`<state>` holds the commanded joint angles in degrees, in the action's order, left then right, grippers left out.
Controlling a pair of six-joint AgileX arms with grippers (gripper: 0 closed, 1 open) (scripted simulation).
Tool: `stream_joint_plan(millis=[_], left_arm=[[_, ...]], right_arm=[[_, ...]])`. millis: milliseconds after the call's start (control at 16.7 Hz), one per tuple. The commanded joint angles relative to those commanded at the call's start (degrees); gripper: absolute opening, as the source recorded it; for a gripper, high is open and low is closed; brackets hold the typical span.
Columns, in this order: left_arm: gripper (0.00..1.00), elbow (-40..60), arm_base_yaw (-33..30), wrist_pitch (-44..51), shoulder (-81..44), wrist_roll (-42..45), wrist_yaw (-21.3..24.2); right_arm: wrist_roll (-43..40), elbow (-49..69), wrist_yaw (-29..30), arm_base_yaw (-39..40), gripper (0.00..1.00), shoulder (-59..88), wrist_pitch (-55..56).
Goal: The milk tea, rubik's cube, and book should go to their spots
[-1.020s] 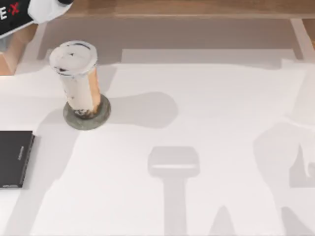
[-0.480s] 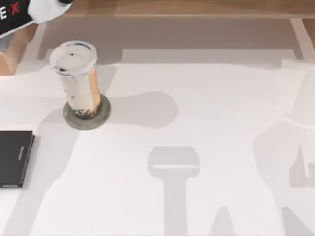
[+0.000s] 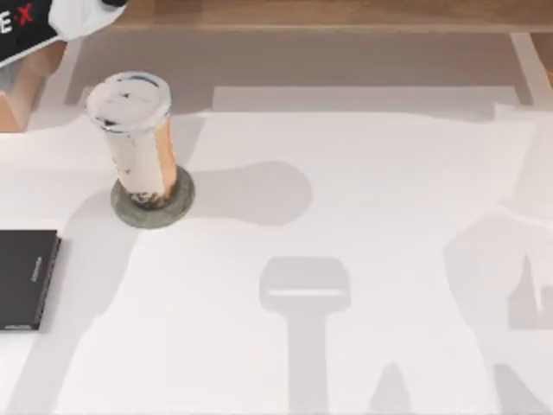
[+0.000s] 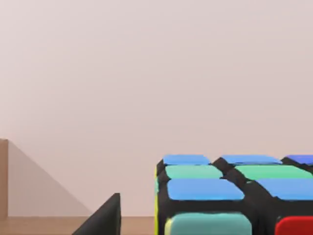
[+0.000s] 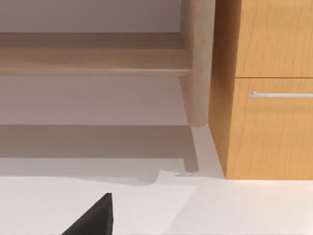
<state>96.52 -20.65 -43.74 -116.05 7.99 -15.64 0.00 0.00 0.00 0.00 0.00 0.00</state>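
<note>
**Cube at L claw, tea on coaster**

L claw: one dark finger [image 4: 105, 218] shows in L wrist view, just beside 1 cube [image 4: 230, 196]; if it grasps the cube, I cannot tell. L arm [image 3: 52, 22] is at top-left corner of top view. R claw: one dark finger [image 5: 95, 218] over the white table [image 5: 146, 205], near a wood cabinet [image 5: 269, 98]; state I cannot tell. On table: 1 tea [image 3: 138, 138] upright on 1 coaster [image 3: 177, 207], 1 slab [image 3: 26, 277] at left edge.
</note>
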Motion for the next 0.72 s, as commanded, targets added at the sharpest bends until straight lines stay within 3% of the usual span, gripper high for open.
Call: stream_joint_plan(millis=[300, 720], left_arm=[[1.0, -0.24, -0.19, -0.18, 0.24, 0.04, -0.08], [1.0, -8.96, -1.41, -2.83, 6.33, 0.63, -1.22]], right_arm=[[0.0, 0.0, 0.0, 0.0, 1.0, 0.0, 0.0], [0.0, 0.0, 0.0, 0.0, 1.0, 0.0, 0.0]])
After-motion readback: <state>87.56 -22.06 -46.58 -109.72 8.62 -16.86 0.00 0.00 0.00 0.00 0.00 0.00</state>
